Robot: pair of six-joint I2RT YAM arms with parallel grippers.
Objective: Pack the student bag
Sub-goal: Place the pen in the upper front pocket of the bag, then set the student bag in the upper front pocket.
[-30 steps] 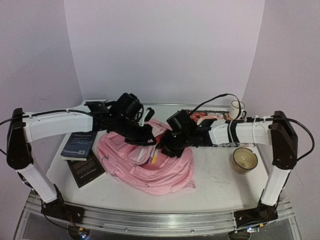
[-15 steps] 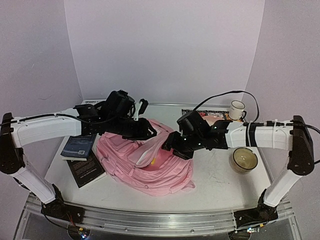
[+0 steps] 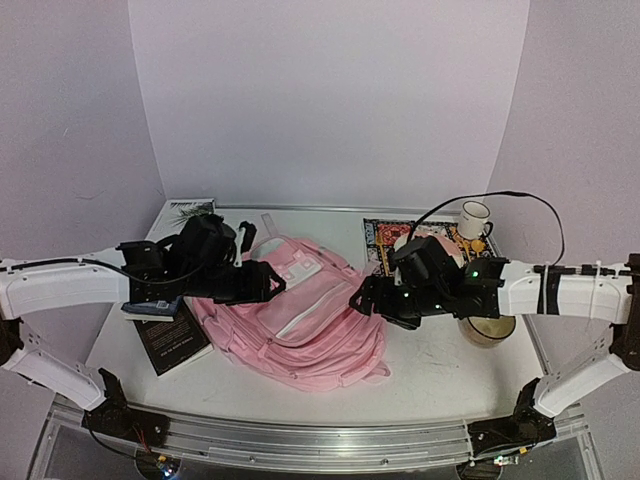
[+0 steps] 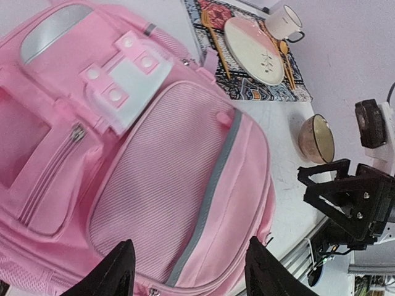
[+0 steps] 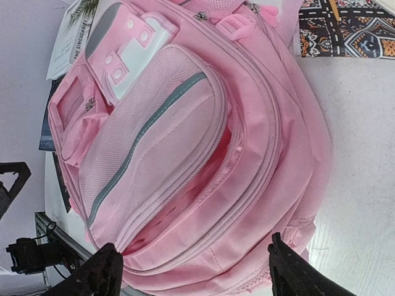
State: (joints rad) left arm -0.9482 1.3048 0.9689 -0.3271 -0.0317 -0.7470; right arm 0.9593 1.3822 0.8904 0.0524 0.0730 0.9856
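I count one backpack [image 3: 300,320], three books [image 3: 170,342], one mug [image 4: 284,21], one bowl [image 4: 316,138], one plate [image 4: 254,49], one mat [image 4: 259,91], three utensils [image 4: 286,57].

Our top cam sits high behind left gripper [image 3: 272,286] and right gripper [image 3: 358,300], looking down-forward. Wrist cams look close past their fingertips [image 4: 120,271]; all share the student bag [image 3: 300,322] ahead.

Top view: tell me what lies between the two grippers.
The student bag fills that stretch, between the open left gripper and the open right gripper. The top external view shows it plainly.
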